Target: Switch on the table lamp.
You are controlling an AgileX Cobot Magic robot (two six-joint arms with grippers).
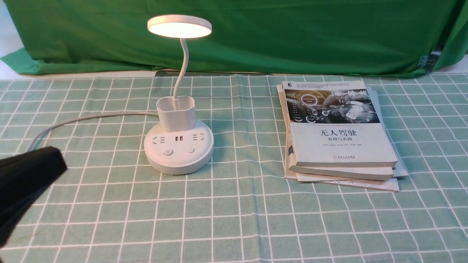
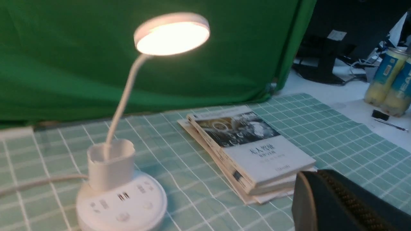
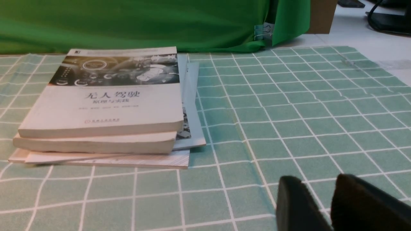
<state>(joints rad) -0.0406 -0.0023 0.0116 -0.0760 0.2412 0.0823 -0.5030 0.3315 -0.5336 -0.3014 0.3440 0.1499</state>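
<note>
The white table lamp [image 1: 178,151] stands left of the table's middle, its disc head [image 1: 179,26] glowing. Its thin gooseneck rises out of the squarish cup [image 1: 176,113]. Two round buttons [image 1: 168,152] sit at the front of the base, below the sockets, and the grey cord [image 1: 84,118] runs off to the left. My left gripper [image 1: 55,160] is shut and empty, raised and apart from the base on its left. The left wrist view shows the lit lamp [image 2: 171,33] and this gripper [image 2: 316,172]. My right gripper [image 3: 318,183] stands slightly open over bare cloth.
A stack of books [image 1: 336,135] lies right of the lamp, also seen as books [image 3: 106,102] in the right wrist view. A green-and-white checked cloth [image 1: 234,219] covers the table, and a green backdrop [image 1: 292,33] hangs behind it. Cans [image 2: 388,83] stand off the cloth.
</note>
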